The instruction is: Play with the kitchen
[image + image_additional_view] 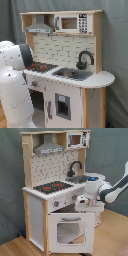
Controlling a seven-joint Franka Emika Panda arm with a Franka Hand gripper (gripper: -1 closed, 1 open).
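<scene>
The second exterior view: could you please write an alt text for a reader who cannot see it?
A white robot arm reaches from the second exterior view's right to the front of a white and light-wood toy kitchen, near its knobs above the windowed oven door.

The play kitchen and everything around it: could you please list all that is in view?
play kitchen: one, white and light wood, centre of both exterior views
hob: one, black with red rings, on the counter
sink: one, grey, in the counter beside the hob
faucet: one, black, curved, behind the sink
hood: one, grey, above the hob
microwave: one, white with a dark window, on the top shelf
oven door: one, white with a window, below the hob
knobs: small, grey, on the front panel; count unclear
curtain: grey, behind the kitchen
floor: light wood
robot arm: one, white
gripper: one, white, in front of the knobs above the oven door
</scene>
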